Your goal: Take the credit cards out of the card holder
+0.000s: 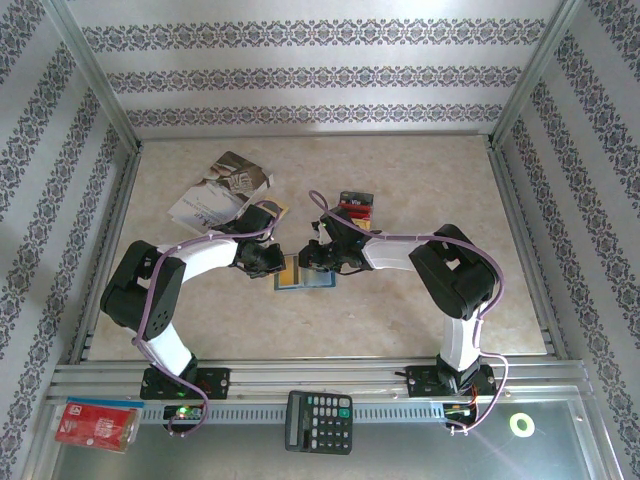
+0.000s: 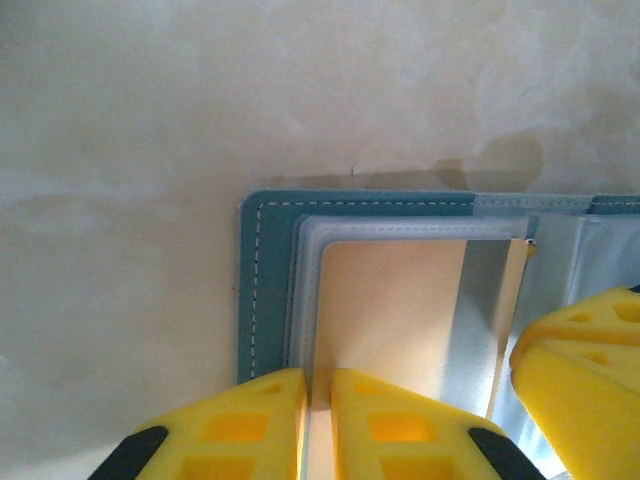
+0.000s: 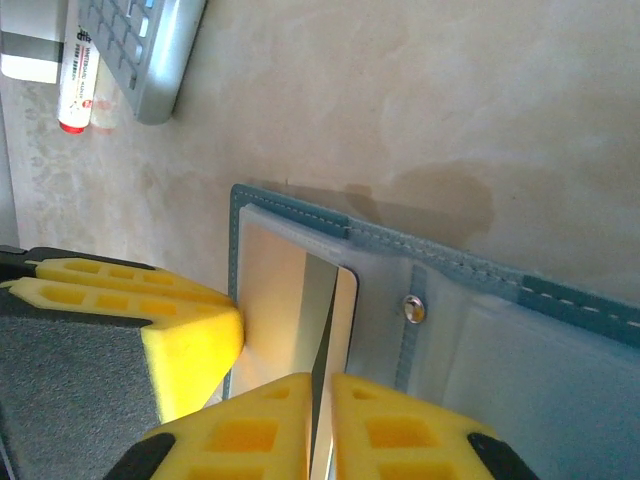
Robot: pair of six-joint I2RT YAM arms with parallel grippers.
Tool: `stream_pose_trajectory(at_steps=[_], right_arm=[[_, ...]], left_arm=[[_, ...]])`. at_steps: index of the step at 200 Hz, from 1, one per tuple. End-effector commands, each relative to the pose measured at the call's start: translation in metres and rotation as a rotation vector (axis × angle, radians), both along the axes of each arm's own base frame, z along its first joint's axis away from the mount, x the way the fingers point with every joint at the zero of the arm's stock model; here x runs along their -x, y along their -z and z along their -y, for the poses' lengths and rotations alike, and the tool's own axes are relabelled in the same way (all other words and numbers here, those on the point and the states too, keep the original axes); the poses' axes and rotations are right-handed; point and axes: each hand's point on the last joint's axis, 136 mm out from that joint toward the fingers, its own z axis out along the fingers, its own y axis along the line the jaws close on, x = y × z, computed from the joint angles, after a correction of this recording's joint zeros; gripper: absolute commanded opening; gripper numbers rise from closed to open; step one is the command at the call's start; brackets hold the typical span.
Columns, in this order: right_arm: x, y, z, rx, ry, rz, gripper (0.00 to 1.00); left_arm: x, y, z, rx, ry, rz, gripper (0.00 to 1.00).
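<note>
The blue card holder (image 1: 303,277) lies open at the table's middle, under both grippers. In the left wrist view its blue stitched edge (image 2: 265,290) frames clear slots holding a gold-tan credit card (image 2: 390,310). My left gripper (image 2: 318,385) is shut on the thin edge of a clear slot at the holder's left end. My right gripper (image 3: 322,385) is not yet shut on the gold-tan card (image 3: 346,320), which stands partly out of its slot, edge-on between the fingers. The holder's snap stud (image 3: 412,309) sits just right of it. From above, the left gripper (image 1: 272,262) and right gripper (image 1: 312,255) almost touch.
A small red and black pile (image 1: 357,204) lies behind the right gripper. An open booklet (image 1: 220,190) lies at the back left. On the near ledge are a black calculator (image 1: 318,421), a red packet (image 1: 95,423) and a green ring (image 1: 521,424).
</note>
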Motion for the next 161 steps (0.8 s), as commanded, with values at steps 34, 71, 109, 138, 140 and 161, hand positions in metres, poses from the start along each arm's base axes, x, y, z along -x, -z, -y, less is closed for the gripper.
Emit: stream_pose_trajectory(at_steps=[34,71,109,138,140,161], right_arm=[[0.006,0.019,0.008,0.049,0.015,-0.051,0.15],[0.007,0.019,0.005,0.043,0.005,-0.06,0.16],[0.007,0.01,-0.008,-0.034,-0.03,-0.066,0.16],[0.007,0.01,-0.01,-0.05,-0.035,-0.076,0.15],[0.007,0.01,-0.01,-0.052,-0.035,-0.077,0.15],[0.006,0.006,-0.012,-0.07,-0.033,-0.077,0.13]], left_arm=[[0.015,0.013,-0.006,-0.051,0.022,-0.062,0.16],[0.014,0.013,-0.006,-0.05,0.021,-0.061,0.16],[0.015,0.014,-0.005,-0.047,0.017,-0.063,0.17],[0.016,0.015,-0.005,-0.044,0.016,-0.069,0.17],[0.017,0.015,-0.005,-0.044,0.017,-0.069,0.17],[0.016,0.015,-0.005,-0.044,0.017,-0.066,0.18]])
